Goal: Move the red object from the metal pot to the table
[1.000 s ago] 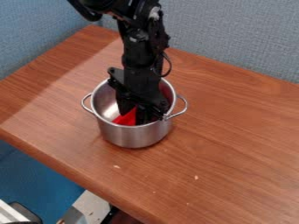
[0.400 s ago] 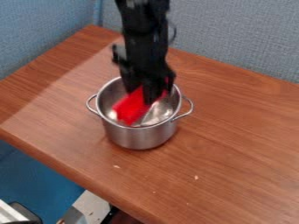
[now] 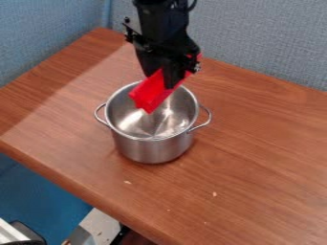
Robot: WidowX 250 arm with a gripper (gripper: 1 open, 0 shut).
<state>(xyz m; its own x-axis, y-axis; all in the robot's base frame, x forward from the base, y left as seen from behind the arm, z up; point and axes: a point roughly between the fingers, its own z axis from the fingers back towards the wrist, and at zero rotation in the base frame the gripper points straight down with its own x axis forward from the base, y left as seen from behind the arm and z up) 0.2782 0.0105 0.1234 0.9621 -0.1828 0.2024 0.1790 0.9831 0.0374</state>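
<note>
Step in hand: lift-out. Pincer [image 3: 167, 65] is clamped around the middle of the red object [image 3: 153, 90], pointing mostly down. The bar hangs tilted, lower end toward the left, above the metal pot [image 3: 153, 134]. From this view the lower end looks clear of the rim, over the pot's open mouth, but I can't rule out that it is only level with the rim: one oblique camera, no side view.

Pot interior looks empty; only reflections in the steel. Pot sits upright on the table [image 3: 250, 182], roughly mid-surface, two loop handles visible at left and right of the rim.

Judgement: extraction roughly done, transfer and placement not yet done. About halfway.

Next move calls for:
- a bit more height if the bar's low end is not truly above the rim, else it can catch the rim and tip or drag the pot;
- sideways travel to bare wood. Most open area is to the front right and to the left of the pot;
- descend until the bar touches or nearly touches the wood, then let go.

Risks: the bar sticks out on both sides of the grip, so it may swing or pivot in the pincer during travel. Dropped from height, it could bounce toward the rounded table edge.
</note>
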